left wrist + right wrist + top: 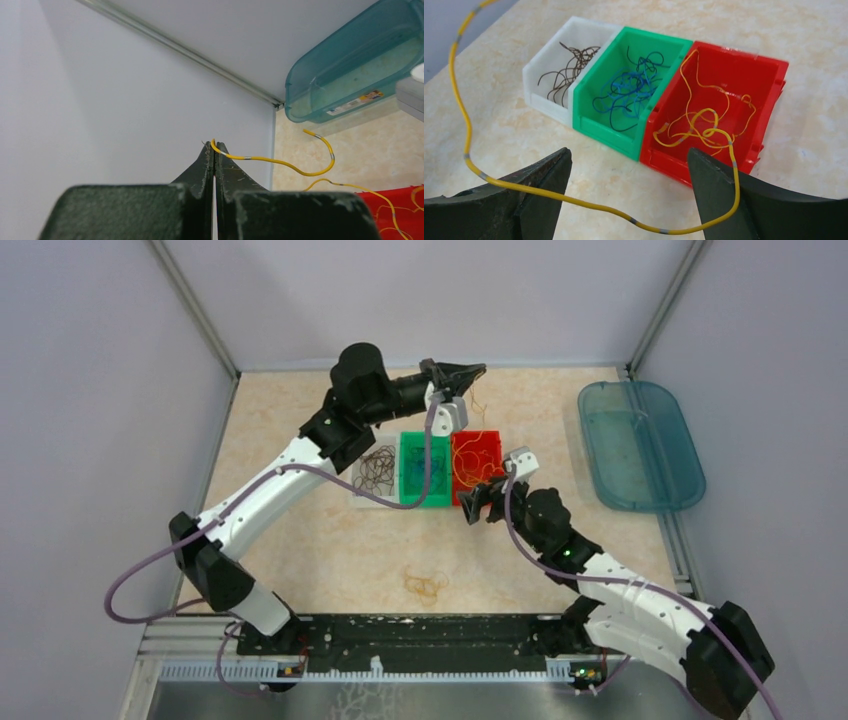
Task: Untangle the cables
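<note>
The cables are mostly sorted by colour. The brown cables [571, 65] lie in the white bin [539, 75], the blue cables [629, 90] in the green bin [654, 37], and the yellow cables [704, 125] in the red bin [744, 57]. A small loose bundle [425, 585] of yellow-orange wire rests on the surface [300, 540] near the arm bases, well apart from the bins.

The left tool [214, 150] is pressed together on the end of one single yellow cable [272, 161] and is raised above the far side of the bins. This cable hangs in a long curve and comes back to the red bin, where it seems to be looped with the other yellow ones. The right tool [628, 155] is spread wide, low in front of the red bin. The single yellow cable [631, 220] passes in front of its fingers, and I cannot tell if it touches them.

I judge these cables to be very light, thin and soft, but a little springy, so they keep their curls and hook easily on each other. A fast pull will probably lift the whole yellow heap. A thin cable can also slip out from flat pads. A good place for the right tool to take hold is on the single cable close to the knot in the red bin, where the strand is free of its neighbours.
</note>
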You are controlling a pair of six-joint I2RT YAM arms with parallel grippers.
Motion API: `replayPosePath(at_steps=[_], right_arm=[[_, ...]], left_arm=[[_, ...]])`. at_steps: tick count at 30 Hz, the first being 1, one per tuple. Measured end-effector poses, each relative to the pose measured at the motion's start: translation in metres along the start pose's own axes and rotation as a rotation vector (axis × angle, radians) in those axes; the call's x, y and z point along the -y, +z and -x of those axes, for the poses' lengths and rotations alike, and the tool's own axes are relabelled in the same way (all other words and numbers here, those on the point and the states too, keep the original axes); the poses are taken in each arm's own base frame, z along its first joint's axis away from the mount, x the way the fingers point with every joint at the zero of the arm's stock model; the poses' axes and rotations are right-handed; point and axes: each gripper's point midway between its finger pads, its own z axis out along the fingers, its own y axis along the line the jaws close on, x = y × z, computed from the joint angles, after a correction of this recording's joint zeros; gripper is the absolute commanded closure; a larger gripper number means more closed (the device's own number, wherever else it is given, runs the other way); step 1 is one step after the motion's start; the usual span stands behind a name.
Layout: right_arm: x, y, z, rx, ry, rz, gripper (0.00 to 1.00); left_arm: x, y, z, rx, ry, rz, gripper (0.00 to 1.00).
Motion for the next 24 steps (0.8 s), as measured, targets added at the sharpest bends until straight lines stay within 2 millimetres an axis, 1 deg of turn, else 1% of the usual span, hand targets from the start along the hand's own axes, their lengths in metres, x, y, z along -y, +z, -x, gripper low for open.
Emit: replayPosePath(at_steps=[2, 7, 11, 15, 21, 24], right_arm=[[0.002, 0.002, -0.010, -0.037, 0.017, -0.002, 0.14], [0.014, 0.004, -0.023, -0.083, 0.100, -0.059, 0.16], [0.024, 0.001, -0.033, -0.117, 0.165, -0.123, 0.16], [0.033, -0.005, -0.046, -0.157, 0.208, -0.187, 0.16], [0.043, -0.021, -0.055, -0.159, 0.274, -0.252, 0.15], [0.047, -0.025, -0.063, -0.179, 0.291, -0.287, 0.11]], left_arm=[[-0.001, 0.006, -0.013, -0.031, 0.018, 0.018, 1.00], [-0.002, 0.016, -0.039, -0.095, 0.050, 0.050, 1.00], [-0.003, 0.020, -0.052, -0.125, 0.069, 0.064, 1.00], [-0.002, 0.022, -0.063, -0.148, 0.089, 0.070, 1.00], [0.000, 0.022, -0.085, -0.203, 0.144, 0.067, 1.00], [-0.003, 0.019, -0.094, -0.231, 0.179, 0.071, 1.00]])
